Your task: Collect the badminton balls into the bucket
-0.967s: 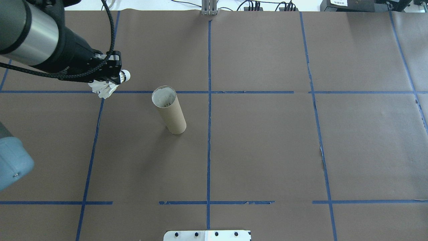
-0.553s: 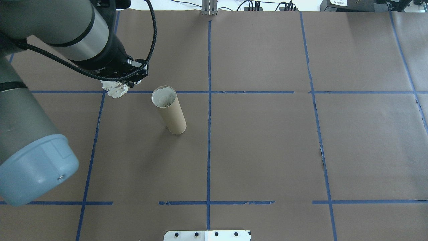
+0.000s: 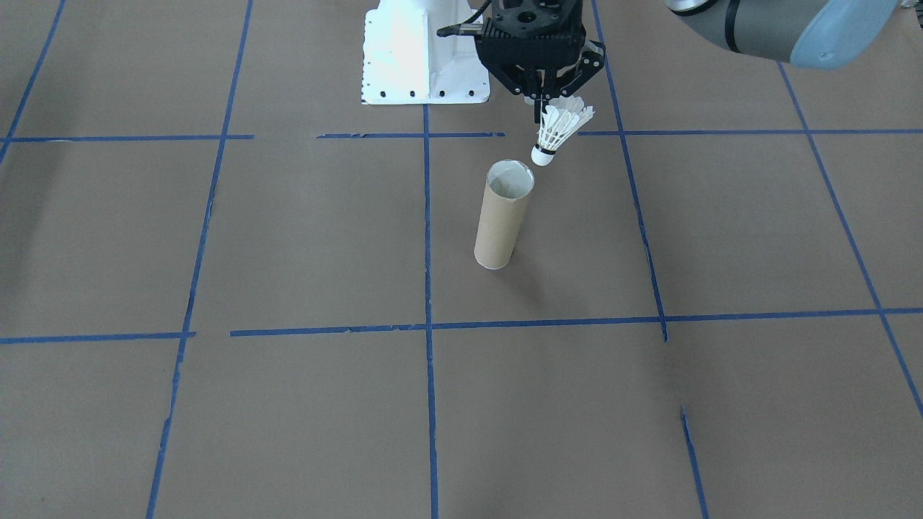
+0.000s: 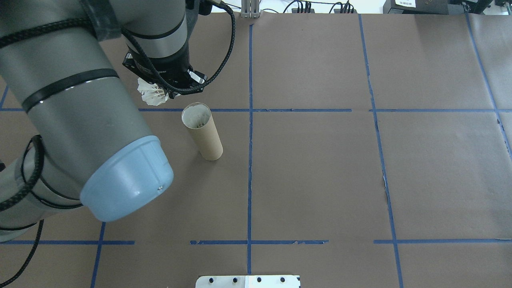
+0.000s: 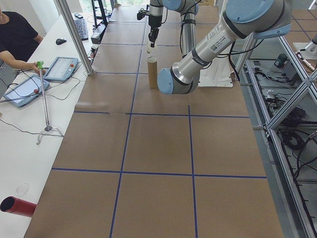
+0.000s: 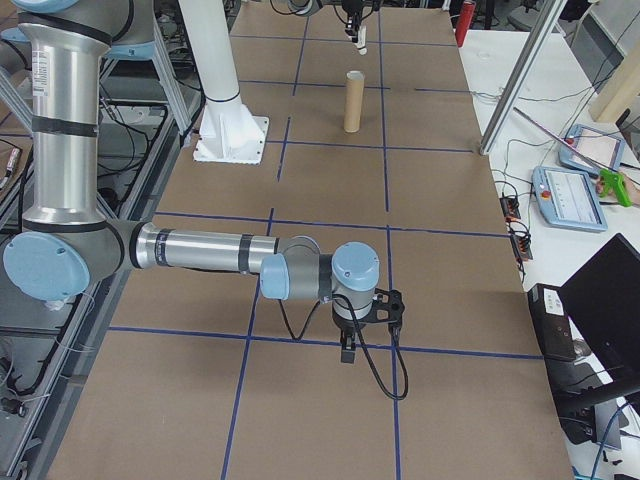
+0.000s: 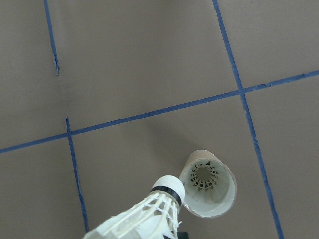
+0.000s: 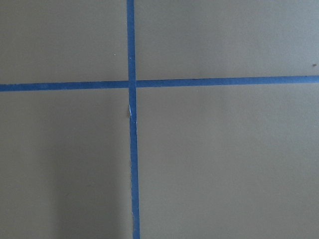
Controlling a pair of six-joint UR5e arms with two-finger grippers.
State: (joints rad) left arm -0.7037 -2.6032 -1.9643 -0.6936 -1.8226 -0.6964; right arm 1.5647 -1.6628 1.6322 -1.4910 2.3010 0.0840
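Note:
A white feather shuttlecock [image 3: 559, 133] hangs cork down, with my left gripper [image 3: 551, 101] shut on its feather skirt. It hovers just beside and above the open mouth of the tan cardboard bucket [image 3: 501, 216], which stands upright on the brown paper. From overhead, only the feathers of the shuttlecock [image 4: 151, 94] peek out from under the wrist, up and left of the bucket [image 4: 204, 134]. In the left wrist view the cork of the shuttlecock [image 7: 167, 186] sits next to the bucket [image 7: 224, 199] rim, and a feather skirt shows inside. My right gripper [image 6: 347, 352] points down far off; whether it is open I cannot tell.
The white robot base [image 3: 422, 58] stands behind the bucket. Blue tape lines grid the brown paper. A person [image 5: 17, 34] sits at the side table with tablets, and a red cylinder [image 5: 17, 206] lies at that table's near end.
My left arm has swung right toward the bucket, carrying the shuttlecock. The shuttlecock has turned from lying sideways to hanging cork down.

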